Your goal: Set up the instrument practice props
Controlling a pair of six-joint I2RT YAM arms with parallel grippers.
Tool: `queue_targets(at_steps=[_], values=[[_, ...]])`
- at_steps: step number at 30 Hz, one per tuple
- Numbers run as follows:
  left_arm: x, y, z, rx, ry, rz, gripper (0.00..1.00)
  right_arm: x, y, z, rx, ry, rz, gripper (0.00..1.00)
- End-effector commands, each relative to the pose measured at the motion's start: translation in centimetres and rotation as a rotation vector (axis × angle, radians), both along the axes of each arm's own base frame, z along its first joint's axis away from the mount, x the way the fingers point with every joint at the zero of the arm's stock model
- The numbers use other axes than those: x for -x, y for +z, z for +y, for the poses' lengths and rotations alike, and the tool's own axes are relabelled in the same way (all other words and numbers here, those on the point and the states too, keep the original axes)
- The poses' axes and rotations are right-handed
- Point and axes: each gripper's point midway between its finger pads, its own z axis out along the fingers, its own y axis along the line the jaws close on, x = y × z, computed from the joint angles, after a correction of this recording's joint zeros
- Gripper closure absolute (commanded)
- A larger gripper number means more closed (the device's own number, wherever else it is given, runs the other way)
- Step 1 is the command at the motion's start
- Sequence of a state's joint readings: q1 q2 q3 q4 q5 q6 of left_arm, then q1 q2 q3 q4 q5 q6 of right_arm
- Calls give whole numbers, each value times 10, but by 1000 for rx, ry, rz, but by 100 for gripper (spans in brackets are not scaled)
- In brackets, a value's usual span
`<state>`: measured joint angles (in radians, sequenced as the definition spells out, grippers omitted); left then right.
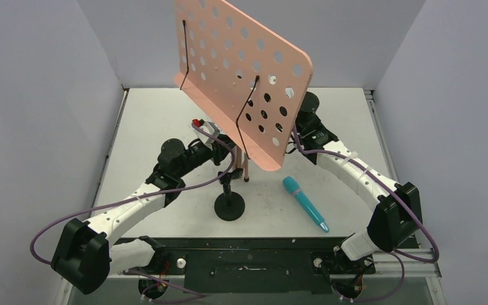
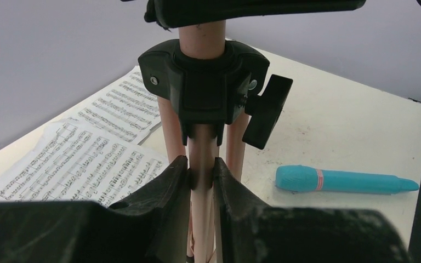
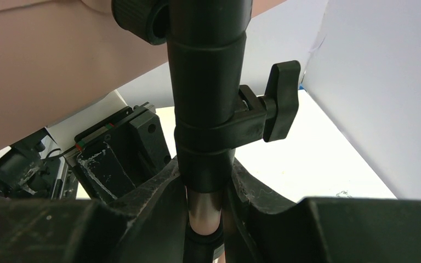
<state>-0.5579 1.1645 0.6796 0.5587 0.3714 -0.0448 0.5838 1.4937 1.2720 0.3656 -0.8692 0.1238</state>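
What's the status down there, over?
Left claw clamps music stand pole low, right claw higher up. Microphone lies loose. Mic stand close by its feet.

The left gripper (image 2: 202, 171) closes on the music stand (image 1: 241, 70) at its lower pole, just under the clamp collar (image 2: 205, 82). The sheet-music pages (image 2: 87, 148) lie on the table (image 2: 340, 126) to that gripper's left, the toy microphone (image 2: 342, 179) to its right. The mic stand (image 1: 229, 204) stands just in front of it, toward the arm bases. The right gripper (image 3: 205, 189) grips the stand higher up, with the knob (image 3: 282, 98) to its right.
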Motion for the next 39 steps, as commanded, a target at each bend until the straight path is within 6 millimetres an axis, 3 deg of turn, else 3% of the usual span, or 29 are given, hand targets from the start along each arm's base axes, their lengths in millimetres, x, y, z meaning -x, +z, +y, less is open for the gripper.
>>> queue_targets(at_steps=[1,20,39], values=[[5,41,-4,56,-21,-102,98,29,77,-7,-139,49,-122,95],[4,52,16,-27,76,-156,100,33,148,-13,-230,25,-263,95],[0,28,32,-121,150,-121,100,35,182,-18,-264,3,-361,95]])
